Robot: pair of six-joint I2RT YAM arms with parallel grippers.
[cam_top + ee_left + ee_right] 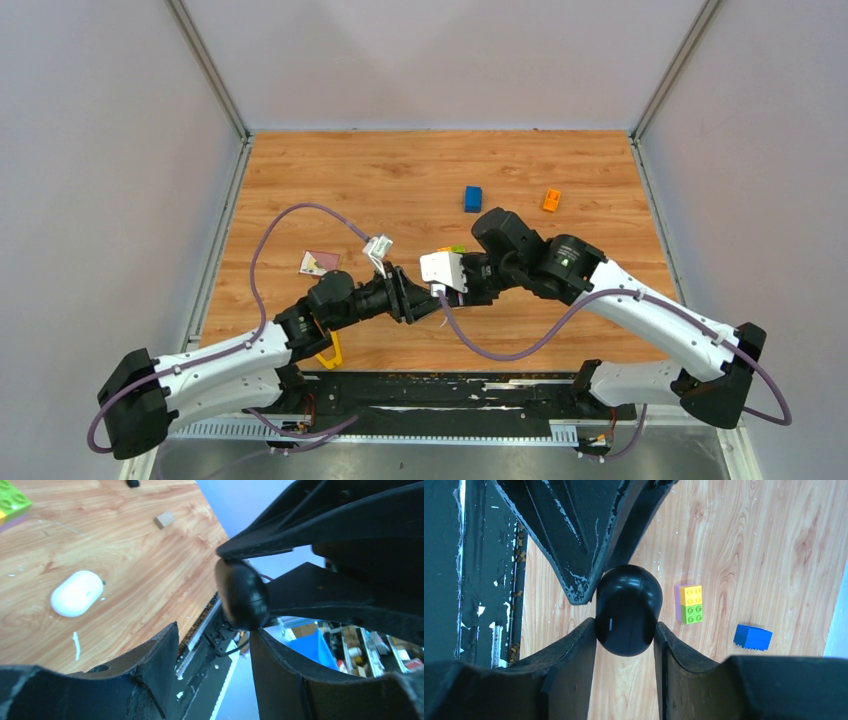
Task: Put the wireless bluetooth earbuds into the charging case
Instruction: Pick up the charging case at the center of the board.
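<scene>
While the right gripper (625,625) grips the black charging case (626,605) firmly between both fingers, well above the table (400,170), we see no opening in the case and read its lid as closed. The left gripper (212,630) has its jaws parted with nothing between them. One fingertip touches the top edge of the case. We judge this to be the lid-opening step, not yet completed.

Beyond the grippers, a white pebble-shaped piece (76,593) lies on the wood, well apart from the case. We take it for a second case, as it looks too big for an earbud. Farther off, a small black item (132,482) sits at the edge of the left wrist view, too cropped to identify. A yellow-and-green brick (690,603), a blue brick (752,636) and an orange brick (551,200) lie farther back and play no part.

As far as we can see, no earbud is seated. We judge that the lid must be opened, then each bud picked up and inserted.
</scene>
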